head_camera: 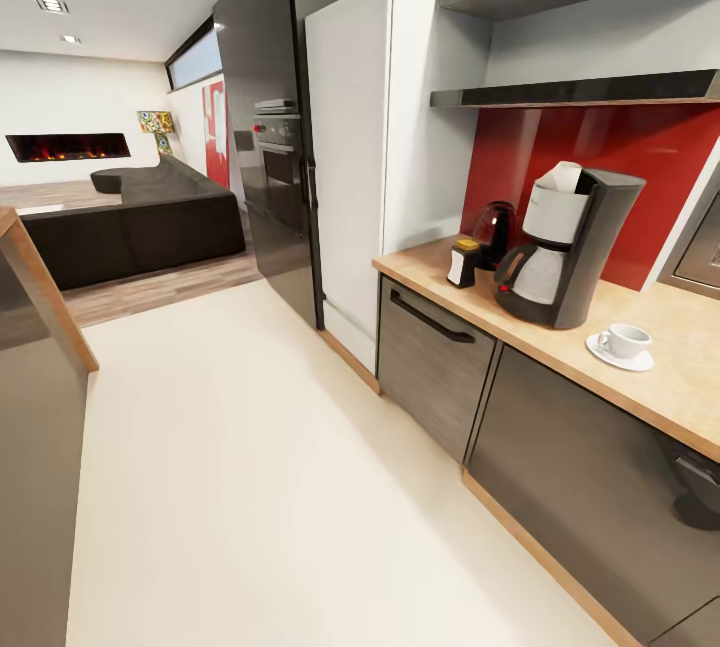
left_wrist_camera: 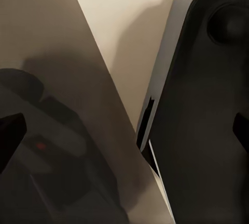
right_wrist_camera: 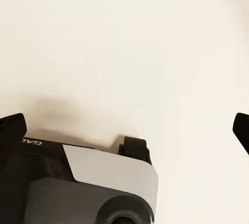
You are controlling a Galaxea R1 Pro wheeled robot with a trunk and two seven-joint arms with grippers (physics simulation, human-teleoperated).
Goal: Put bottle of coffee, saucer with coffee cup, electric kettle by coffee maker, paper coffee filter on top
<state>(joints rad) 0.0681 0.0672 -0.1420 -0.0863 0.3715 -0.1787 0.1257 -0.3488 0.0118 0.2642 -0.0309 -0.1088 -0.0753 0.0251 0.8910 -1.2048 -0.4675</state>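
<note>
Flooring (head_camera: 250, 467), pale cream and bare, takes up the near ground of the head view. In the right wrist view the right tool (right_wrist_camera: 124, 130) hangs over that floor with its two dark fingertips (right_wrist_camera: 13, 130) at opposite edges of the picture, set wide apart and holding nothing; part of the robot's grey and white base (right_wrist_camera: 104, 182) sits beneath. In the left wrist view the left tool (left_wrist_camera: 124, 130) likewise has its fingertips (left_wrist_camera: 10, 133) far apart and empty, facing a grey cabinet panel (left_wrist_camera: 57, 104) and the dark base housing (left_wrist_camera: 207, 104).

Along the right side runs the wooden surface (head_camera: 690, 367) over dark cabinet fronts (head_camera: 580, 487). Nearest on it lies the white saucer (head_camera: 620, 359) with the white coffee cup (head_camera: 625, 339) seated on it. Just beside these stands the coffee maker (head_camera: 565, 247), upright, with a paper coffee filter (head_camera: 565, 177) at its top. Behind it, close against the red backsplash (head_camera: 600, 147), stands the dark red electric kettle (head_camera: 495, 232), and the bottle of coffee (head_camera: 462, 264) stands just in front of the kettle.

Farther along stand a white refrigerator (head_camera: 360, 147) and a black oven tower (head_camera: 270, 127). Beyond are a dark sofa (head_camera: 140, 227) and a lit fireplace (head_camera: 68, 146).
</note>
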